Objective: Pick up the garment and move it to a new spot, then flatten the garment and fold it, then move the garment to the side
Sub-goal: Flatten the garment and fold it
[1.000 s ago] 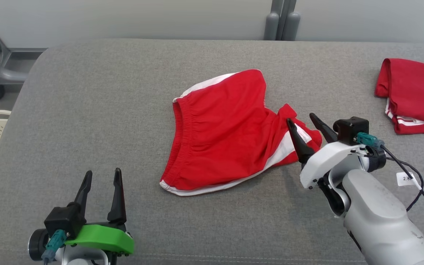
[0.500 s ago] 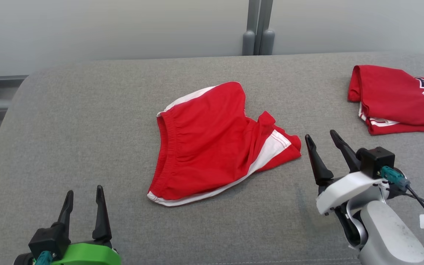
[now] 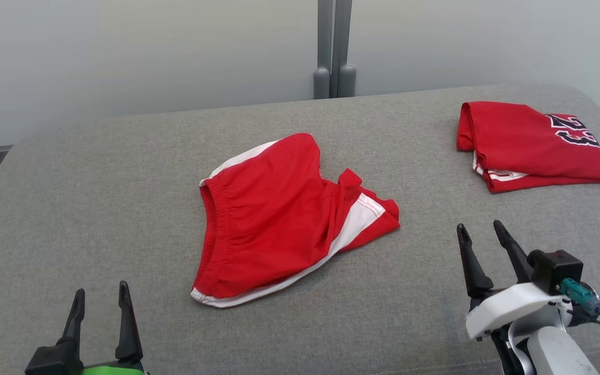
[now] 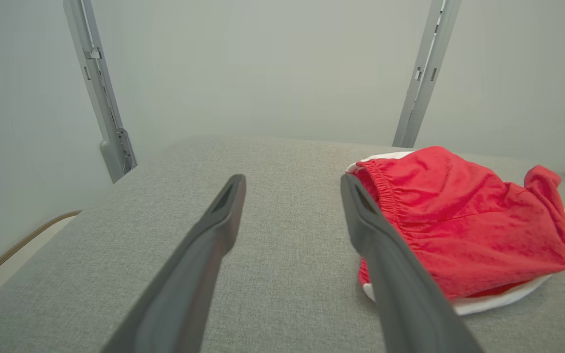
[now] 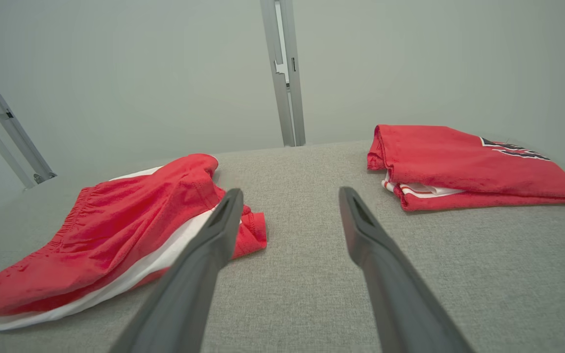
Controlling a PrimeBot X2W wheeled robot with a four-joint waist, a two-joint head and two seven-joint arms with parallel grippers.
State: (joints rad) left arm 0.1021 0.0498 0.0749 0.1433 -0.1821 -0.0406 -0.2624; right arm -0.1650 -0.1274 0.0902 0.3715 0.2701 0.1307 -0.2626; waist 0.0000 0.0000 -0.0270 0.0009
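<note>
On a grey padded surface (image 3: 97, 208), red shorts (image 3: 274, 219) with white trim lay rumpled near the middle. Both the left gripper (image 3: 101, 288) and right gripper (image 3: 478, 225) hovered nearer the robot, fingers spread wide, holding nothing. A folded red jersey (image 3: 529, 146) sat at the far right.

White-housed right tool (image 3: 478, 226), teal connector (image 3: 575, 292)

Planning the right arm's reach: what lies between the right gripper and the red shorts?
Bare grey padded surface separates the right gripper from the red shorts, clear in the head view.
</note>
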